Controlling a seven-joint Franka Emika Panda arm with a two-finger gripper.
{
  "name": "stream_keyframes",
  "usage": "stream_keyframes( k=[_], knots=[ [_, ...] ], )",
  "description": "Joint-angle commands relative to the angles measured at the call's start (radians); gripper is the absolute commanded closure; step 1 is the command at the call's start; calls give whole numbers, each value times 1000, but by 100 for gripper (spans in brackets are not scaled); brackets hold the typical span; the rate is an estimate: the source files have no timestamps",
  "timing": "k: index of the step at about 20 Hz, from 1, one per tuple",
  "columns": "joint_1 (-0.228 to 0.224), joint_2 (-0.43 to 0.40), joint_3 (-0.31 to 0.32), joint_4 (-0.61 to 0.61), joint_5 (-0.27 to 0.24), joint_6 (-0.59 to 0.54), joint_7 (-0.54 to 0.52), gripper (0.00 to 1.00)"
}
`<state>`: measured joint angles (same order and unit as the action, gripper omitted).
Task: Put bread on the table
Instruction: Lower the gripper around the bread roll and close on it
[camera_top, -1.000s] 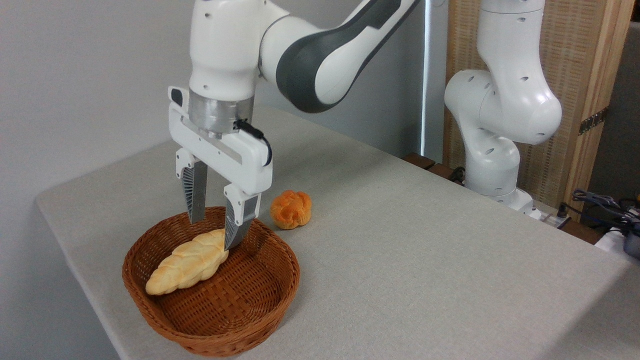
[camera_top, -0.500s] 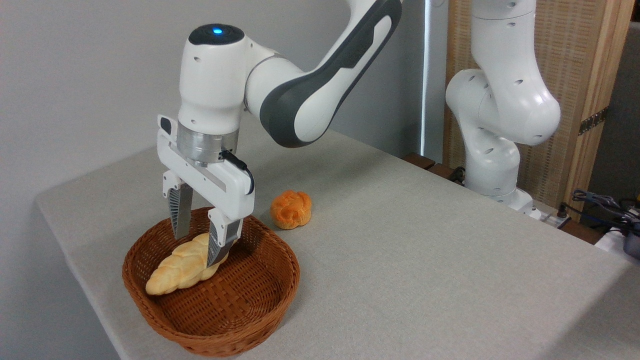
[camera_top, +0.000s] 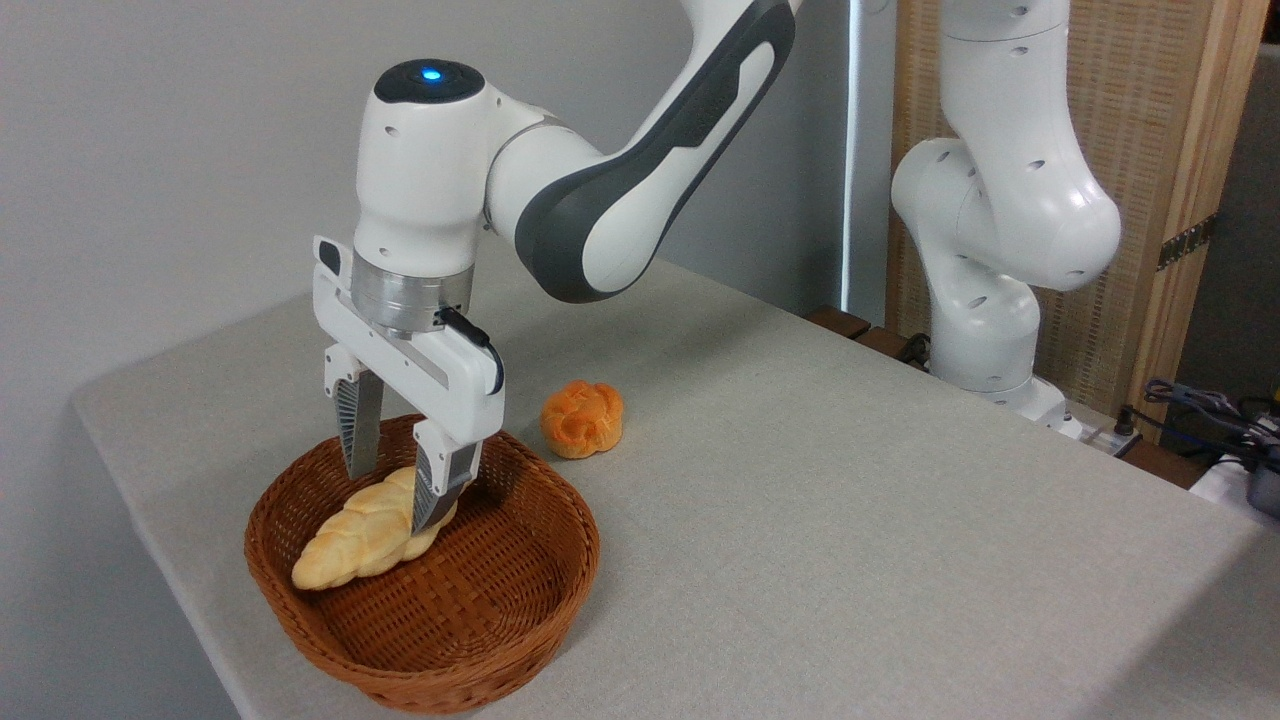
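Bread (camera_top: 362, 531) lying in basket (camera_top: 500, 640), lower left of frame. Gripper (camera_top: 392, 497) down over its upper end, fingers apart, one each side, not clamped yet. Looks like grasp step. Next: squeeze shut, lift clear of rim, set down on table (camera_top: 850, 520). Orange bun (camera_top: 582, 419) sits just behind basket, not the target.

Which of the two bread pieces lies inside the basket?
The long pale braided loaf lies in the basket, between the open gripper fingers; the round orange bun sits on the table.
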<state>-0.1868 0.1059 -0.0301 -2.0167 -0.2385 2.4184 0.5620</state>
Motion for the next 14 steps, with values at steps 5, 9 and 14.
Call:
stream_keyframes(
  k=[5,9,14],
  knots=[
    [1,6,1,3,53,13,7,0],
    [0,14,1,3,53,11,10,0],
    [-2,21,-1,3,64,11,12,1]
  ],
)
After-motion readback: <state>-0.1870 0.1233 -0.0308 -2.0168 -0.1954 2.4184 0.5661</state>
